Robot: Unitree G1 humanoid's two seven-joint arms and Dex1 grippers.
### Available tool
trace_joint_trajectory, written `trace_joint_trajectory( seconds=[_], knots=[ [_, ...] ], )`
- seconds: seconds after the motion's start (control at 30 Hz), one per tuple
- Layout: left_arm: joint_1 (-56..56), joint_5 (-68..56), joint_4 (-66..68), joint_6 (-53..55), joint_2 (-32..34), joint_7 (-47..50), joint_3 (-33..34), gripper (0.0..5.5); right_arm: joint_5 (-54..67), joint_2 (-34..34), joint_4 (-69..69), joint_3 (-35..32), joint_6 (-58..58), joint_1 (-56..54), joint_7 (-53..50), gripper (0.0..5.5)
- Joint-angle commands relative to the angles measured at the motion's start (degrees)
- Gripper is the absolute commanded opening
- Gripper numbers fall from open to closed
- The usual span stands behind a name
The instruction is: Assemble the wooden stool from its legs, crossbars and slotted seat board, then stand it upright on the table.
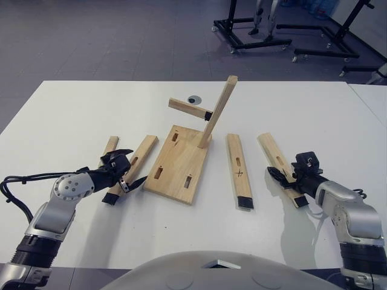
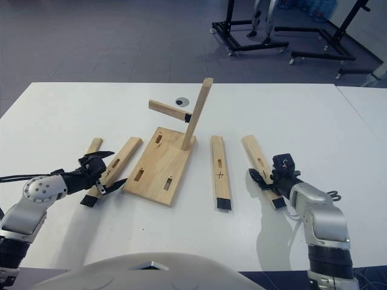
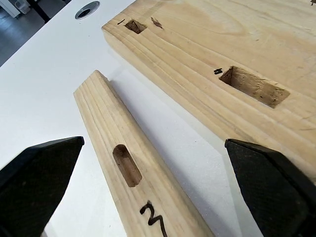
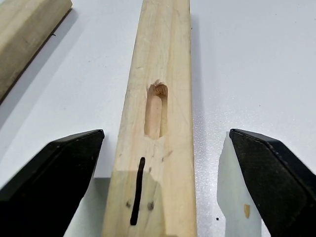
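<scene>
- The left end effector (image 1: 130, 168) is held released, its fingers (image 3: 39, 173) spread either side of the slotted leg (image 1: 134, 162) lying just left of the seat board (image 1: 178, 163). One finger is seen close to the seat board's edge, so the board could be nudged when the fingers are closed.
- The right end effector (image 4: 163, 173) is likewise released, straddling the outermost leg (image 1: 279, 158) well right of the seat board, near its middle. If gripped loosely, this leg could swing or slip when lifted.
- The upright leg (image 1: 219, 109) is seated, tilted, in the seat board's far slot, with a crossbar (image 1: 188, 109) projecting leftward. It could be toppled by any jolt to the seat board.
- The seat board lies loose on the bench (image 1: 72, 115) and could be slid during insertion.
</scene>
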Motion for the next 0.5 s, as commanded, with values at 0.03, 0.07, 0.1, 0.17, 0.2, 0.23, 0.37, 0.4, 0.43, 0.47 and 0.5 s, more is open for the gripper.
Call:
trace_joint_trajectory(
  seconds=[0.03,0.07,0.1,0.17,0.2,0.23,0.37,0.4,0.43,0.47,0.5],
  knots=[
    [0.64,0.84,-2.30,1.62,-0.27,0.15,-0.56,5.24,-0.21,0.24,-0.12,3.43,6.77,3.94,-0.58,4.25],
    [0.81,0.92,-2.64,1.90,-0.44,0.26,-0.67,5.24,-0.26,-0.06,-0.41,3.68,6.87,3.73,-0.58,4.05],
    [1.03,1.05,-3.04,2.19,-0.67,0.39,-0.87,5.24,-0.55,-0.56,-0.44,4.21,7.16,3.02,-0.65,3.79],
    [1.06,0.98,-3.85,2.95,-1.19,0.53,-1.27,5.24,-0.95,-1.40,0.10,5.08,7.88,1.28,-0.72,3.46],
    [0.97,0.96,-4.21,3.31,-1.34,0.64,-1.44,5.24,-1.08,-1.77,0.58,5.33,8.39,0.40,-0.80,3.25],
    [0.81,0.89,-4.55,3.68,-1.47,0.72,-1.56,5.24,-1.12,-1.97,1.02,5.37,8.80,-0.27,-0.95,3.05],
    [0.73,-0.78,-8.27,7.08,-2.76,0.75,-1.49,5.24,-1.88,-3.05,1.79,5.73,8.67,-1.82,-1.62,2.27],
    [0.82,-0.78,-8.67,7.50,-2.95,0.86,-1.50,5.24,-1.95,-3.11,1.83,5.67,8.46,-2.11,-1.84,2.08],
    [0.91,-1.31,-9.10,8.35,-3.53,1.21,-1.20,5.24,-1.92,-3.05,2.05,5.53,8.19,-2.58,-1.96,2.03],
    [0.83,-1.76,-9.35,9.07,-4.03,1.44,-1.00,5.24,-1.91,-2.97,2.37,5.39,8.03,-3.09,-2.12,2.03],
    [0.83,-2.05,-9.76,9.71,-4.56,1.82,-0.90,5.24,-1.89,-2.87,2.70,5.28,7.83,-3.70,-2.30,2.03]
  ],
)
